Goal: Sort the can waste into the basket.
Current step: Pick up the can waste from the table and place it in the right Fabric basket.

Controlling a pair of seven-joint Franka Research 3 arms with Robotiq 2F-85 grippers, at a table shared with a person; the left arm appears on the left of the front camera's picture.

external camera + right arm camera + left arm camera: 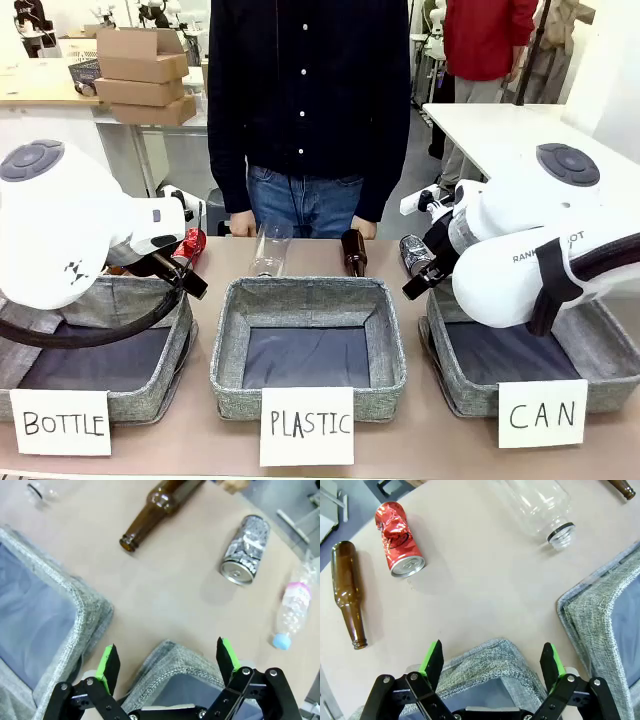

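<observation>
Ahead-left of the left claw [492, 652] lies one can [397, 540], a bottle [347, 592] left of it. Ahead-right of the right claw [167, 651] lies the other can [245, 550]; the basket [180, 667] sits beneath that claw.

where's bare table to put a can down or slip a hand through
Left wrist view: bare tabletop between the red can, the clear bottle and the BOTTLE basket. Right wrist view: another between the brown bottle, the black can and the CAN basket. Crowded: narrow gaps beside the PLASTIC basket.
</observation>
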